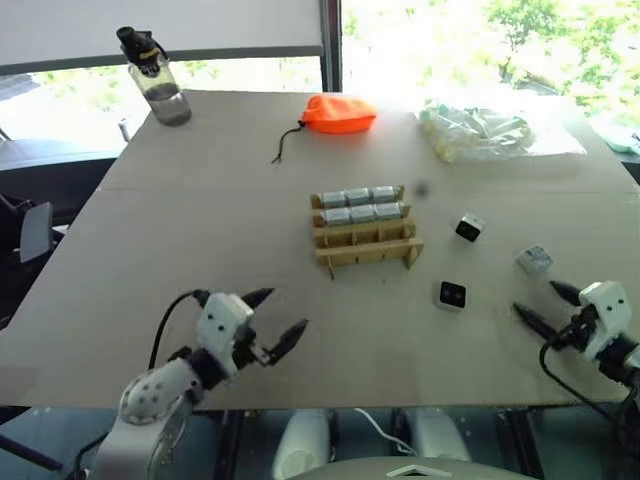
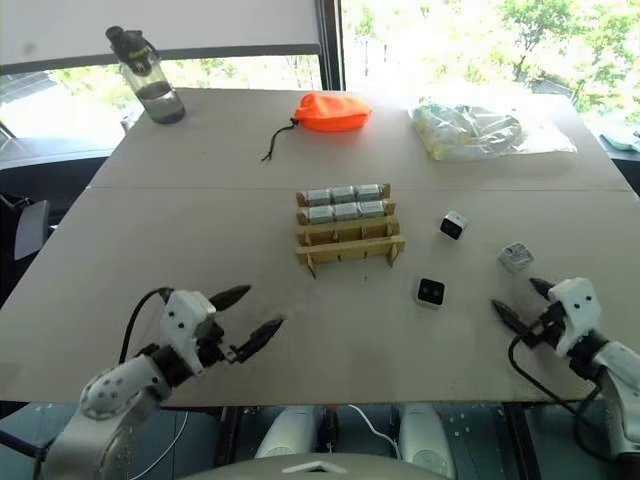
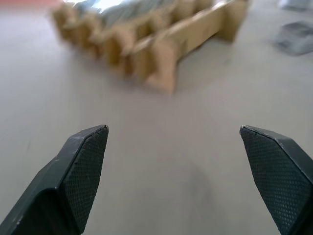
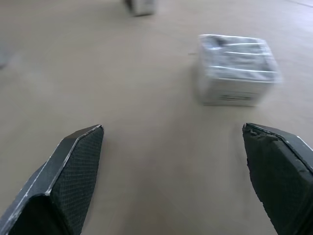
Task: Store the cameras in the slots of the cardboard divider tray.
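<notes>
The cardboard divider tray [image 1: 368, 250] stands mid-table, and several cameras [image 1: 360, 204] fill its two rear rows while the front row is empty. Three loose cameras lie to its right: one [image 1: 469, 227] tilted with its black lens face showing, one [image 1: 451, 295] lens-up nearer me, and one [image 1: 534, 260] showing silver sides. My right gripper [image 1: 540, 300] hovers open just short of that silver camera [image 4: 236, 68]. My left gripper [image 1: 282, 312] is open near the front edge and points toward the tray [image 3: 161, 41], well short of it.
At the back of the table stand a clear water bottle [image 1: 158, 78] on the left, an orange pouch [image 1: 338, 112] with a cord in the middle, and a clear bag of pale items [image 1: 475, 132] on the right. The table's front edge runs just below both grippers.
</notes>
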`<action>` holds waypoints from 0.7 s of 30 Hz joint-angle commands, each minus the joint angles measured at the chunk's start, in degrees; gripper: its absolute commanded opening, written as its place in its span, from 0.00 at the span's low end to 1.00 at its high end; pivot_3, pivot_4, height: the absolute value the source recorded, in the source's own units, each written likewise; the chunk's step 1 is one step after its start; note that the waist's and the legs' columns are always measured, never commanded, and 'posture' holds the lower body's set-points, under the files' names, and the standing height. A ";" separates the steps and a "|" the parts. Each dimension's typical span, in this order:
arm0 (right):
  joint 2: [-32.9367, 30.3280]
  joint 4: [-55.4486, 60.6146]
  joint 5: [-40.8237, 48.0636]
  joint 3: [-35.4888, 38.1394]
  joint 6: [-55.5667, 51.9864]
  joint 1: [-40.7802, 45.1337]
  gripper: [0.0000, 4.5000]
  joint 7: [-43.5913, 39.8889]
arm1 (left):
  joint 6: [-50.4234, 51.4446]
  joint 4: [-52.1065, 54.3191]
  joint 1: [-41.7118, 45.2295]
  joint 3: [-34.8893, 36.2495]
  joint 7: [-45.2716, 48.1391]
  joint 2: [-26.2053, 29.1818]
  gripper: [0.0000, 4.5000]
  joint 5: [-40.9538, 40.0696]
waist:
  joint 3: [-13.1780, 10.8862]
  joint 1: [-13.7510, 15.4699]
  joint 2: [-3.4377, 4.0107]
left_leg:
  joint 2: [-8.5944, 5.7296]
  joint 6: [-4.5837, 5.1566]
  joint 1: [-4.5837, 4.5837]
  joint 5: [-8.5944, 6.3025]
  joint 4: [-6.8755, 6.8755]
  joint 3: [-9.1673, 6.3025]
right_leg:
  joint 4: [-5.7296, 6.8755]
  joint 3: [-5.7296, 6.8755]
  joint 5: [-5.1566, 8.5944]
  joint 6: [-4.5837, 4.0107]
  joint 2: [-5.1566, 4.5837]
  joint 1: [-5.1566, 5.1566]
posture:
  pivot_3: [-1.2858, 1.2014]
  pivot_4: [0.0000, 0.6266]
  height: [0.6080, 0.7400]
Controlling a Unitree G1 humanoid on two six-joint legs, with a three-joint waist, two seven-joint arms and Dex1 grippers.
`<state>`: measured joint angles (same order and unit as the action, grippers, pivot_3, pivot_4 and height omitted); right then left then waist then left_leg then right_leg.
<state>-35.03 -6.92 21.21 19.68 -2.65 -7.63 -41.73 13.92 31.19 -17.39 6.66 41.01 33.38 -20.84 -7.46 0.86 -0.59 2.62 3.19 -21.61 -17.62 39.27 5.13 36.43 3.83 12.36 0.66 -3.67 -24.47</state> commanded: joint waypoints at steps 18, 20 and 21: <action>-0.43 -2.78 -0.35 -2.15 -9.17 14.88 1.00 2.71 | 12.82 2.39 18.81 3.38 17.77 18.44 0.99 -16.51 | -0.24 -0.16 0.28 | -0.27 -0.27 -0.06 0.16 -0.01 0.08 | 0.02 -0.08 -0.10 0.23 0.07 -0.10 | 0.52 0.24 1.00; -0.40 -3.22 -0.37 -2.19 -9.21 15.31 1.00 2.76 | 12.86 2.14 19.04 3.09 17.63 18.23 0.99 -16.33 | -0.25 -0.17 0.27 | -0.28 -0.28 -0.06 0.17 -0.01 0.10 | 0.00 -0.10 -0.11 0.27 0.07 -0.11 | 0.52 0.24 1.00; -0.41 -3.32 -0.40 -2.25 -9.29 15.44 1.00 2.71 | 13.25 1.98 19.21 3.09 17.24 17.83 0.99 -16.73 | -0.25 -0.17 0.27 | -0.28 -0.28 -0.06 0.17 -0.01 0.10 | 0.00 -0.10 -0.11 0.27 0.07 -0.11 | 0.52 0.24 1.00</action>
<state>-35.05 -10.72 20.56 16.61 -12.27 6.97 -38.88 27.22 32.75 1.24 9.02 58.41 51.13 -37.24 -7.72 0.69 -0.32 2.35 2.90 -21.68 -17.45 39.25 5.23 36.42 3.73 12.25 0.95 -3.59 -24.57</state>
